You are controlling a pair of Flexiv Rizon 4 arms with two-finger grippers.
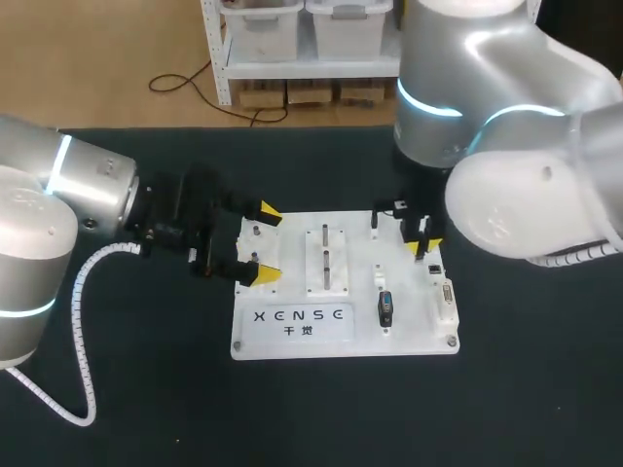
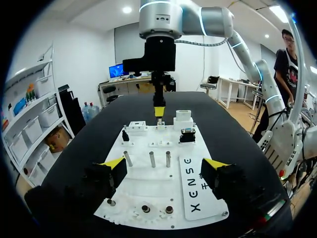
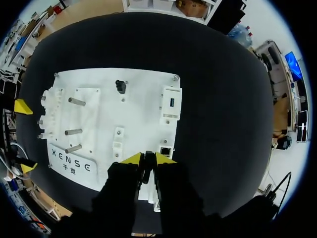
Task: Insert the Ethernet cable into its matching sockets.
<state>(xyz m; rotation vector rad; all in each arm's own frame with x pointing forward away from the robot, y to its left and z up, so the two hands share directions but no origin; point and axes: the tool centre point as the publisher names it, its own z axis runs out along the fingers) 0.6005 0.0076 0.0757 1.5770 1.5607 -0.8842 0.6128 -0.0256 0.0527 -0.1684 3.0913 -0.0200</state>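
A white board (image 1: pixel 263 348) lies in the middle of the table (image 1: pixel 146 409), with its printed strip along the 6 o'clock edge.

The left gripper (image 1: pixel 267 243) lies low at the board's 9 o'clock edge. It is released, its 2 fingers wide apart, 1 toward 10 o'clock and 1 toward 8, holding nothing. In its wrist view the tips flank the board's near edge. Small gears (image 2: pixel 143 209) sit between them and 3 upright pegs (image 2: pixel 152 159) stand just ahead.

The right gripper (image 1: pixel 424 243) hangs point-down over the board's 2 o'clock part. It is clenched. In its wrist view the yellow tips stand nearly together, pinching a thin dark piece that looks like the plug (image 3: pixel 147 167).

The socket (image 3: pixel 166 149) sits at the board's 3 o'clock edge, just beside those tips, with its mouth showing. The plug is near it and not inside. Whether the 2 touch I cannot tell.

A black connector (image 1: pixel 386 309) lies at the board's 5 o'clock. A wide port (image 1: pixel 447 297) sits on the edge at 4 o'clock. A small black stub (image 3: pixel 120 86) stands near the 12 o'clock edge, and a white block (image 3: pixel 172 101) with a blue slot sits toward 1 o'clock.
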